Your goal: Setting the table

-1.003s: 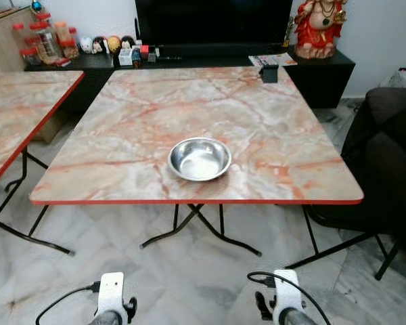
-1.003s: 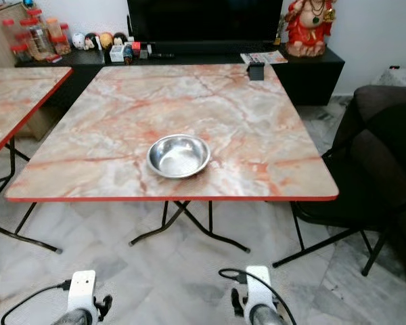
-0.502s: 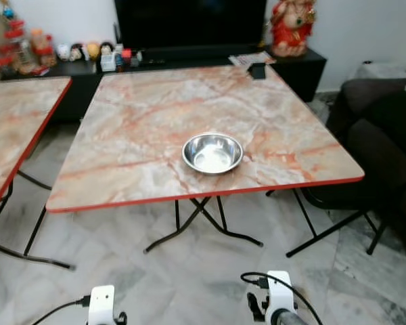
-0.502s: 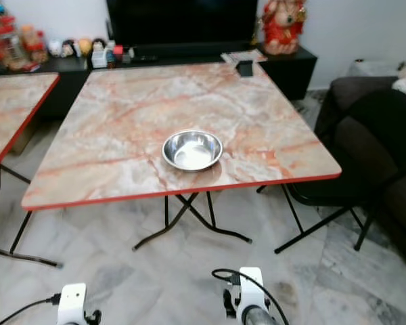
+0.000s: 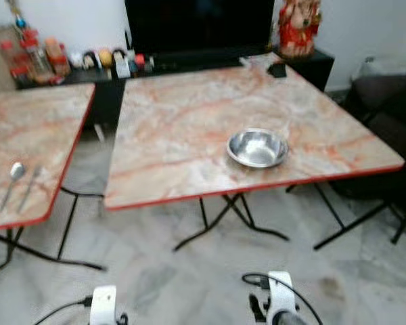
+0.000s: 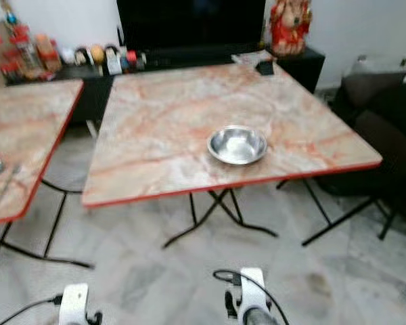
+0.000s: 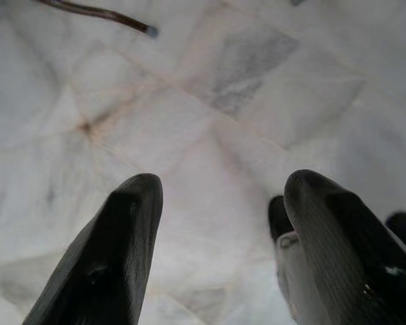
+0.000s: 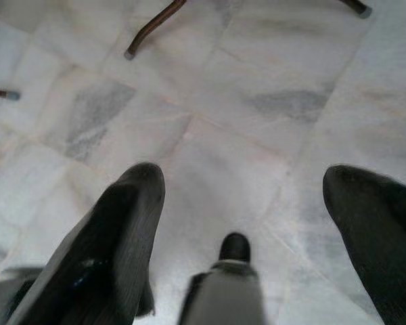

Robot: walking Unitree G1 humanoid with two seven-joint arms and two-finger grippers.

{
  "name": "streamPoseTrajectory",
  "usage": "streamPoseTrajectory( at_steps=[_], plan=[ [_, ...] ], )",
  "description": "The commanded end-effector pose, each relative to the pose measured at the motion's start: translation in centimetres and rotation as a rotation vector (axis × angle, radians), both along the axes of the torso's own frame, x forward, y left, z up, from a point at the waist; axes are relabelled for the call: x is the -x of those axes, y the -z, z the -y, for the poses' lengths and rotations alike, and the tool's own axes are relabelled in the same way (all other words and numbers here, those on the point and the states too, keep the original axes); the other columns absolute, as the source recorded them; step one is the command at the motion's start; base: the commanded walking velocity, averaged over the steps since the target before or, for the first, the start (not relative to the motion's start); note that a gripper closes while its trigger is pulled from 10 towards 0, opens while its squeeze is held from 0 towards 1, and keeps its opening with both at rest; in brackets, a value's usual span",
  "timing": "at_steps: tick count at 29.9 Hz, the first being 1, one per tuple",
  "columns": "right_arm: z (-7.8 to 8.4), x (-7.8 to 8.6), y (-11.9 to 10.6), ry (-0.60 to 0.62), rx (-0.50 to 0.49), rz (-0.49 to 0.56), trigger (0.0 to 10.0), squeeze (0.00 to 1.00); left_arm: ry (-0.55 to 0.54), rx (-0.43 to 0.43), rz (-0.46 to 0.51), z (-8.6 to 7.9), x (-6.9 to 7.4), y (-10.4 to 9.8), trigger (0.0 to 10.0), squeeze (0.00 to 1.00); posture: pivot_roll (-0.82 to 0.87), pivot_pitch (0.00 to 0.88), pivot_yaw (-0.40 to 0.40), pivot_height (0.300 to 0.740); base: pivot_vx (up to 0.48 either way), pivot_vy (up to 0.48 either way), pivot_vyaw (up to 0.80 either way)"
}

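The camera's swinging left, so the steel bowl (image 5: 258, 147) is sitting further right in frame now, near the front edge of the marble table (image 5: 183, 128). A spoon (image 5: 13, 175) on the second table (image 5: 34, 135) is coming into view. The left gripper (image 7: 220, 230) and right gripper (image 8: 247, 217) are hanging low over the floor (image 5: 189, 284), fingers spread apart, empty.

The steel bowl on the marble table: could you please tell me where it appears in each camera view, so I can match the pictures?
Left eye view: the steel bowl sits right of centre, near the table's red front edge.
Right eye view: the bowl sits just right of centre.
Left wrist view: not in it; floor tiles beyond the left pincer.
Right wrist view: not in it; floor tiles beyond the right pincer.
Shared landmark: the red statue behind the table.
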State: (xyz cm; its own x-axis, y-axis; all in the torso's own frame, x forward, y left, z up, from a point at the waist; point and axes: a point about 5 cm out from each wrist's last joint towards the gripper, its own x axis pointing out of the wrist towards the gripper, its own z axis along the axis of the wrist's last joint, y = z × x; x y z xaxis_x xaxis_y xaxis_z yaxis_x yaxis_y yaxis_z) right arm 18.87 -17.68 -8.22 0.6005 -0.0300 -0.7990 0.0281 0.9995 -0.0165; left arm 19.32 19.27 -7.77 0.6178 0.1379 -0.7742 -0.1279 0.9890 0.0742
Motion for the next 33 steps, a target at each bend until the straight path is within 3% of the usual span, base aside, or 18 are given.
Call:
streamPoseTrajectory(
  at_steps=[1, 9, 22, 27, 33],
  plan=[
    [-1.2, -0.9, -0.4, -0.020, -0.022, 0.028, 10.0, 0.00, -0.021, -0.032, -0.030, -1.4, 0.8, 0.2, 10.0, 0.00, -0.02, 0.000, 0.060, 0.731, 0.000, 0.480, 0.76],
    [-1.6, -1.2, -0.5, -0.025, -0.030, 0.031, 10.0, 0.00, -0.031, -0.039, -0.022, -1.6, 0.6, 0.1, 10.0, 0.00, 0.00, 0.000, 0.054, 0.731, 0.000, 0.480, 0.68],
    [-1.9, -1.6, -0.7, -0.024, -0.049, 0.040, 10.0, 0.00, -0.038, -0.043, -0.012, -1.8, 0.4, -0.1, 10.0, 0.00, 0.01, 0.000, 0.046, 0.731, 0.000, 0.480, 0.00],
    [-1.6, -1.5, -0.6, 0.007, -0.055, 0.035, 10.0, 0.00, -0.031, -0.025, 0.018, -1.5, -0.3, -0.4, 10.0, 0.00, 0.02, 0.000, 0.040, 0.731, 0.000, 0.403, 0.00],
    [-1.4, -1.2, -0.5, 0.004, -0.046, 0.024, 10.0, 0.00, -0.038, -0.024, 0.026, -1.5, -0.5, -0.5, 10.0, 0.00, 0.02, 0.000, 0.037, 0.731, 0.000, 0.391, -0.66]
  ],
)
